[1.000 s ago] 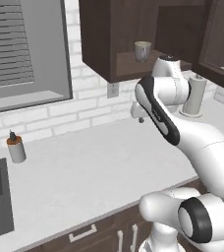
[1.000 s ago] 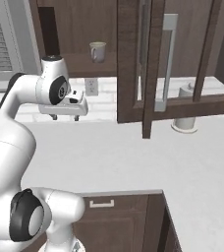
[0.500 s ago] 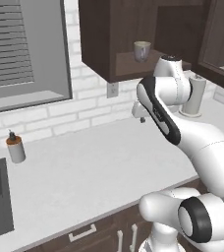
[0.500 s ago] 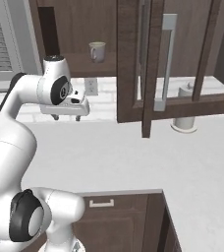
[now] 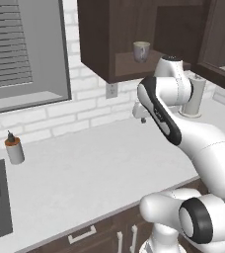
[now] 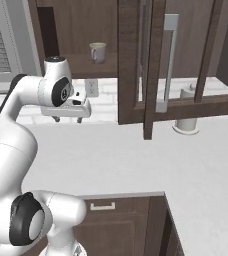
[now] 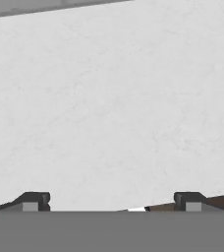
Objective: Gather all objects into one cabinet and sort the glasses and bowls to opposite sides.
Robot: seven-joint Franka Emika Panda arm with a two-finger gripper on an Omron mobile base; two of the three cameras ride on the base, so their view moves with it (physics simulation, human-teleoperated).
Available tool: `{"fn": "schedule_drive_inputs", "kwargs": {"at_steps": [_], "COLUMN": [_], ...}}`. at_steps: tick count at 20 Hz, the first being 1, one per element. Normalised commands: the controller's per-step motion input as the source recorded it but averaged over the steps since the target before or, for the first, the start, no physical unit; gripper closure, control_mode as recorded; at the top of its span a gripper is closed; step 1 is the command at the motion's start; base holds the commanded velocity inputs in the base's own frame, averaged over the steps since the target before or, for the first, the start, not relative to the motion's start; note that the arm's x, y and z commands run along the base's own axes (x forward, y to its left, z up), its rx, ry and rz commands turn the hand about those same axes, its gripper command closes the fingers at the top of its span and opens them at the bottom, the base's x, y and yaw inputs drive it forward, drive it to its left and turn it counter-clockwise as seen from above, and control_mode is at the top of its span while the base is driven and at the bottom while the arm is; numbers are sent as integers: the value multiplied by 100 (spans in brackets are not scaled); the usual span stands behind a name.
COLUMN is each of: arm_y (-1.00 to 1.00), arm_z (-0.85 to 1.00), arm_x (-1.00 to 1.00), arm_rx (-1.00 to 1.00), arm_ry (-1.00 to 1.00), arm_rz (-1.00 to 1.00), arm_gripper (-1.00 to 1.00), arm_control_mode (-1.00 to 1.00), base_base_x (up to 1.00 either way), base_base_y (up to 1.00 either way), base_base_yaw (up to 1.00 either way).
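Pale cup (image 5: 141,51) alone on open cabinet (image 5: 134,66) shelf.

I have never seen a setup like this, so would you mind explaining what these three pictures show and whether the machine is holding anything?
This is a rendered kitchen with a white robot arm with dark joints on a mobile base. Two pictures come from cameras on the base, behind the arm to its left and right. The third looks along the end effector, down at the pale grey countertop; its two dark fingertips stand wide apart with nothing between them, so nothing is held. Above the counter hangs a dark brown wooden wall cabinet, its glass-paned door swung open. One small pale grey-beige cup sits on its shelf. On the counter stand a white cylindrical holder and a small grey bottle with an orange cap.
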Motion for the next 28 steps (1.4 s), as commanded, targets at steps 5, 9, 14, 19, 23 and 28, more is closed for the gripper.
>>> {"fn": "schedule_drive_inputs", "kwargs": {"at_steps": [5, 9, 14, 19, 23, 28], "arm_y": [0, 0, -2, -30, -23, -2], "arm_z": [0, 0, 5, 56, 72, 57], "arm_x": [0, 0, 0, 0, 0, 1], "arm_rx": [0, 0, 0, 1, 0, 0], "arm_ry": [0, 0, -3, -19, -18, -18], "arm_rz": [0, 0, -1, -5, -7, -9], "arm_gripper": [-100, -100, -100, -100, -100, -100], "arm_control_mode": [100, 100, -100, -100, -100, -100], "base_base_x": [0, 0, 0, 0, 0, 0], "base_base_y": [0, 0, 0, 0, 0, 0], "base_base_yaw": [0, 0, 0, 0, 0, 0]}}
